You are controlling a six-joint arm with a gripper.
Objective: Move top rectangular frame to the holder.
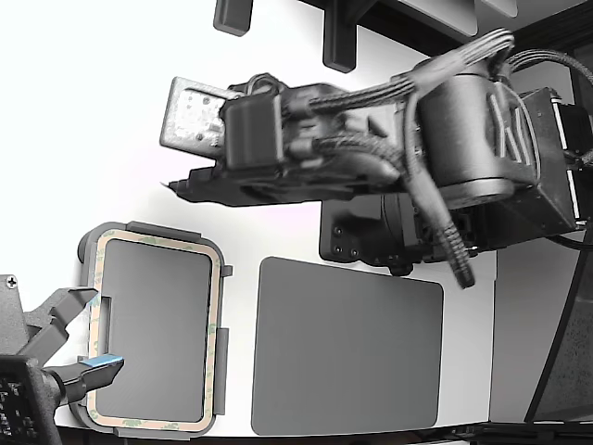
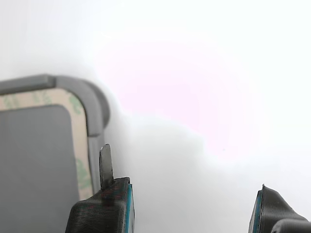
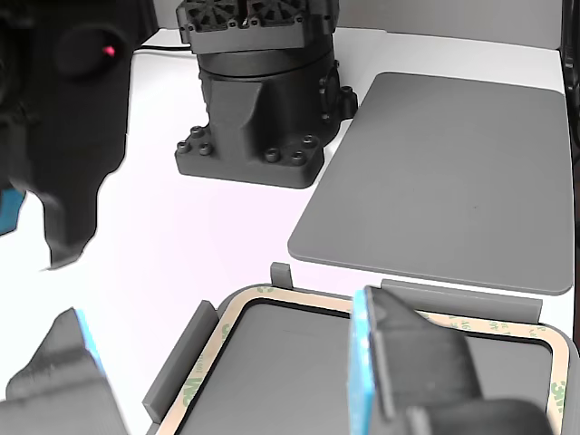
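The pale beige rectangular frame (image 1: 156,241) with green-mottled edges lies flat in the light grey holder (image 1: 139,228) at the exterior view's lower left. In the wrist view, one corner of the frame (image 2: 77,141) and the holder's rim (image 2: 95,102) show beside one finger. My gripper (image 2: 192,213) is open and empty, with only white table between its fingers. In the exterior view my gripper (image 1: 185,158) hangs just beyond the holder's far end. The frame (image 3: 281,299) and holder (image 3: 181,349) also show in the other view.
A second arm's blue-padded gripper (image 1: 93,366) reaches over the frame's edge from the exterior view's lower left, its fingers (image 3: 381,362) apart. A large dark grey mat (image 1: 347,348) lies beside the holder. My arm's black base (image 3: 258,118) stands behind the mat.
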